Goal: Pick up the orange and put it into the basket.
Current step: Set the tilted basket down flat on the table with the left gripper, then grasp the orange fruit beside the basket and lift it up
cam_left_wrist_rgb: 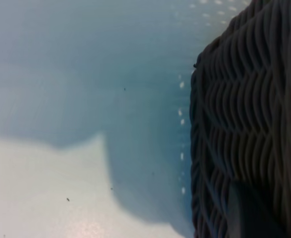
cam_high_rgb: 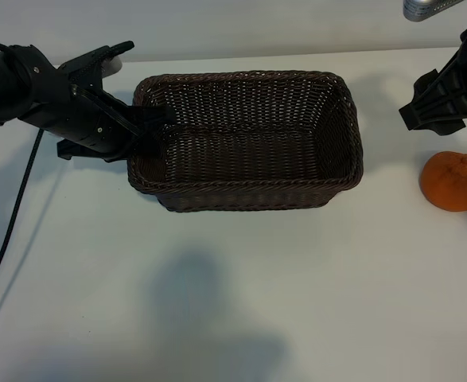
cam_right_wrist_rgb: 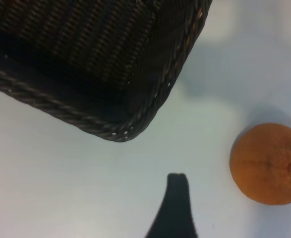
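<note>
The orange [cam_high_rgb: 453, 181] lies on the white table at the right, well apart from the basket's right end; it also shows in the right wrist view as the orange [cam_right_wrist_rgb: 269, 163]. The dark brown wicker basket [cam_high_rgb: 249, 195] stands in the middle with nothing in it. My left gripper [cam_high_rgb: 155, 131] is shut on the basket's left rim, one finger inside and one outside; the basket wall [cam_left_wrist_rgb: 249, 99] fills the right part of that wrist view. My right gripper [cam_high_rgb: 437, 111] hangs open above the table, just behind the orange. Only one of its fingers [cam_right_wrist_rgb: 177, 198] shows, beside the fruit.
A black cable [cam_high_rgb: 14, 215] runs down the table's left side from the left arm. Bare white tabletop [cam_high_rgb: 233, 302] spreads in front of the basket, crossed by a soft shadow. A basket corner [cam_right_wrist_rgb: 120, 131] lies close to the right gripper.
</note>
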You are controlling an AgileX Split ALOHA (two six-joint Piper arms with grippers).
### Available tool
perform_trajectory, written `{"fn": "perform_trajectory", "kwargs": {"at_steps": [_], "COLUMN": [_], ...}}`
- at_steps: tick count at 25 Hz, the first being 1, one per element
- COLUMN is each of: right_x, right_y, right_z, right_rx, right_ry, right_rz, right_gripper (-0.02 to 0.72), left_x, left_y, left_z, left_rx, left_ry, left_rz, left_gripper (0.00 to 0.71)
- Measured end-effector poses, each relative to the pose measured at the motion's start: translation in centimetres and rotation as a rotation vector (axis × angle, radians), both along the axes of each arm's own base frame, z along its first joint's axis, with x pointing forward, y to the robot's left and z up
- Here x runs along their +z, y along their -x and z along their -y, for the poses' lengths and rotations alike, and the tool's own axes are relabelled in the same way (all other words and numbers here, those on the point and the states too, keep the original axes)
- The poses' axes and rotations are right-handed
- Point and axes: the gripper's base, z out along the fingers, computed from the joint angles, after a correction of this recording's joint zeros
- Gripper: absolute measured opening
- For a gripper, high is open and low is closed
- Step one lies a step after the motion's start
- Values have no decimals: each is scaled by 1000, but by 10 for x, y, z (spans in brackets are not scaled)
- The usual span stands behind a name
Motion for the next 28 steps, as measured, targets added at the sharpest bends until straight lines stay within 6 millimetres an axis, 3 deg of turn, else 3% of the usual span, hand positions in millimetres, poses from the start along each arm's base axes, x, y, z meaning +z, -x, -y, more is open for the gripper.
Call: {"fn": "perform_trajectory", "kwargs": {"at_steps": [10, 13, 18, 20, 22, 28], "right_x": [0, 0, 0, 0, 0, 0], "right_y": [0, 0, 0, 0, 0, 0], "right_z": [0, 0, 0, 0, 0, 0], "right_rx": [0, 0, 0, 0, 0, 0], "right_ry": [1, 1, 1, 1, 1, 1], "right_rz": [-3, -3, -4, -4, -4, -4], "right_gripper": [594, 594, 594, 594, 594, 594], "left_x": [-2, -2, -1, -1, -1, 0], "left_y": [1, 2, 3, 4, 4, 5], "left_z": [0, 1, 2, 2, 2, 2], "left_rx": [-6, -10, -7, -8, -10, -16], "left_ry": [0, 5, 15, 17, 19, 22], "left_rz": [-15, -29, -43, -48, -56, -67], "left_gripper": [159, 256, 583, 672, 705, 705]}}
